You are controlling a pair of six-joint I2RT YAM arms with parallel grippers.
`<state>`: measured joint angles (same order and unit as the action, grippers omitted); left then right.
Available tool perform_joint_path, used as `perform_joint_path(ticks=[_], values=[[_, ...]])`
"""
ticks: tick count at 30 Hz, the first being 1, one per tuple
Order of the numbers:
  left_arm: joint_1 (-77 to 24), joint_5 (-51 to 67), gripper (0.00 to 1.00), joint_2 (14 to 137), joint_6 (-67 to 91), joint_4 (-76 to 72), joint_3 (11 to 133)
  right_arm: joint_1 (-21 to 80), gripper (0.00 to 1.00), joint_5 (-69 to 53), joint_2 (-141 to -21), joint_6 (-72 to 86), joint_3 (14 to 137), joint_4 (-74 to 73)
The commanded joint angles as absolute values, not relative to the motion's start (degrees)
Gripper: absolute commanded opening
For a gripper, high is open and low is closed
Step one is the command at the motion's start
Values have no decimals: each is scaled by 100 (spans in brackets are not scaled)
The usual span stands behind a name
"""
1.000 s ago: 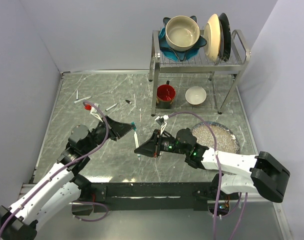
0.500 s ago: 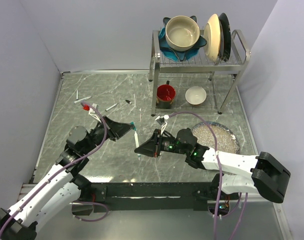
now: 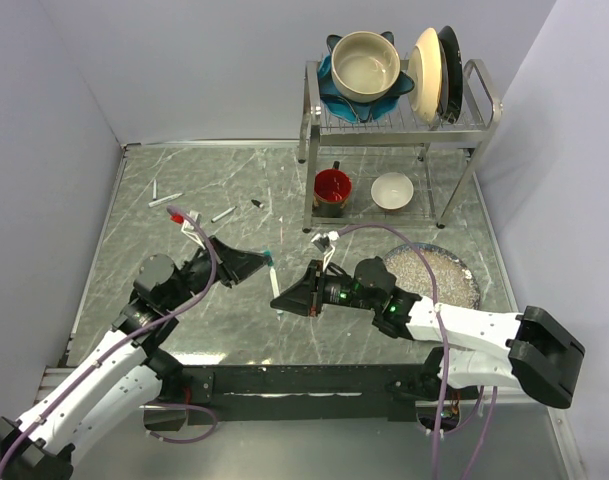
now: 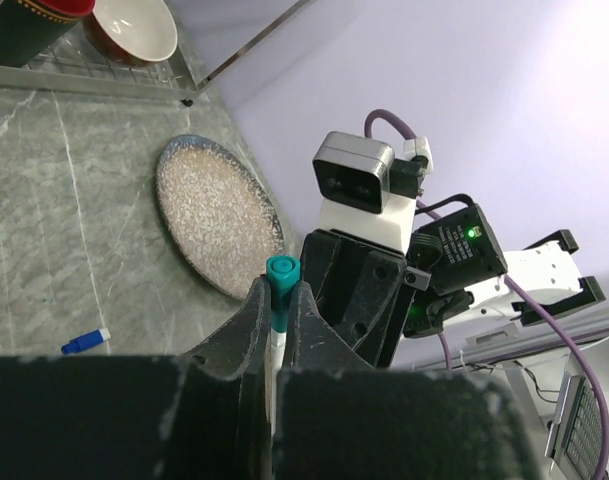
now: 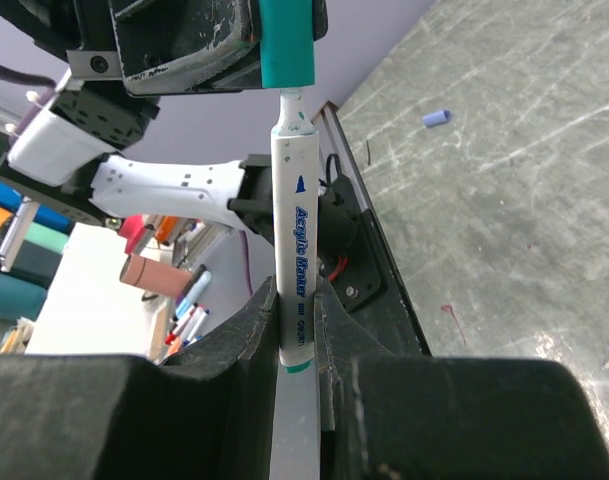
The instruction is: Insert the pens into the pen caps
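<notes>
A white pen [image 5: 295,230] marked "Acrylic Marker" stands upright between the fingers of my right gripper [image 5: 296,300], which is shut on its lower barrel. Its narrow front end sits in the mouth of a teal pen cap [image 5: 286,45]. In the left wrist view my left gripper [image 4: 281,290] is shut on that teal cap [image 4: 282,272]. From above, the left gripper [image 3: 267,262] and right gripper [image 3: 281,298] meet mid-table with the pen [image 3: 275,285] between them. Loose pens [image 3: 165,200] [image 3: 222,214] and a black cap [image 3: 256,204] lie at the back left. A blue cap [image 4: 84,342] lies on the table.
A metal dish rack [image 3: 464,125] with bowls and plates stands at the back right. Under it are a red mug [image 3: 332,187] and a white bowl [image 3: 392,190]. A speckled plate [image 3: 444,280] lies beside my right arm. Pale lavender walls close both sides.
The two grippers have drawn slightly closer, so the gap between the teal cap and the pen has closed. Both grips are unchanged.
</notes>
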<state>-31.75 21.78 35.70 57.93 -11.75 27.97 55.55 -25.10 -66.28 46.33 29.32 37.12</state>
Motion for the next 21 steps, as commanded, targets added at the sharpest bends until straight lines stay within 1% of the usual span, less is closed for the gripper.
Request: perform_joint_path(ticks=[1, 8, 14, 18, 21], values=[[-3208, 2522, 1, 3454, 5573, -1222, 2707, 5581, 0, -2329, -6372, 4447, 3243, 3735], [-3226, 2637, 1, 3551, 5432, -1213, 2672, 5572, 0, -2154, -6267, 4316, 3331, 3482], [-3234, 2610, 1, 3604, 5379, -1089, 2707, 5564, 0, -1908, -6135, 3964, 3717, 2928], [-3243, 2663, 1, 3568, 5370, -1099, 2777, 5572, 0, -1784, -6240, 3885, 3858, 2821], [-3243, 2821, 4, 3551, 5335, -1133, 2821, 5572, 0, -1635, -6258, 3658, 3998, 2628]])
